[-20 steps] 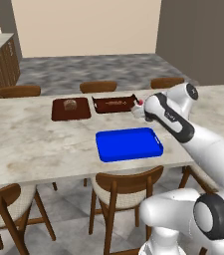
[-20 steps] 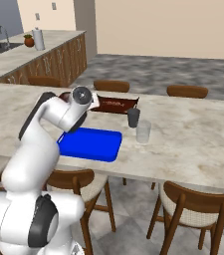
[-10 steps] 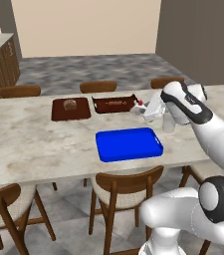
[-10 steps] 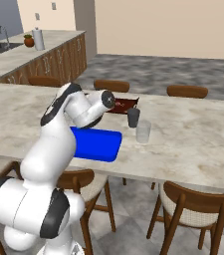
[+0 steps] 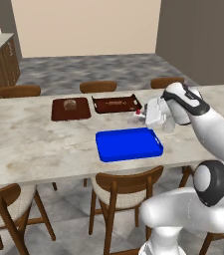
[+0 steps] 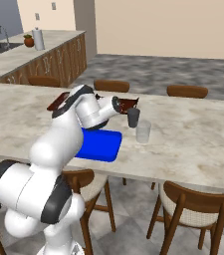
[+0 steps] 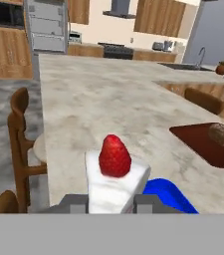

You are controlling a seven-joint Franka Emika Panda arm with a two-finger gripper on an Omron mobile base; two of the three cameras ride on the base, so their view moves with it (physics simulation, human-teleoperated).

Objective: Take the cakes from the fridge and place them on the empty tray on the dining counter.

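Observation:
My gripper [image 7: 111, 201] is shut on a white cake slice [image 7: 114, 177] topped with a red berry, which sits between the two fingertips [image 7: 76, 201]. In the left base view the gripper [image 5: 142, 114] holds this cake [image 5: 139, 113] above the dining counter [image 5: 24, 144], just past the far right corner of the empty blue tray [image 5: 128, 144]. A corner of that tray [image 7: 169, 194] shows below the hand. The blue tray [image 6: 97, 145] lies partly behind my arm in the right base view. The grey fridge [image 7: 46, 27] stands far back with its shelves showing.
Two dark brown trays lie beyond the blue one, one [image 5: 70, 109] with a tan lump, the other [image 5: 116, 104] beside it. A dark cup [image 6: 133, 117] and a clear glass [image 6: 143, 132] stand right of the hand. Wooden chairs [image 5: 121, 191] line the counter.
The arm's upper links have swung to the right, and the hand with the cake has come slightly nearer to the blue tray. The trays and cups have not moved.

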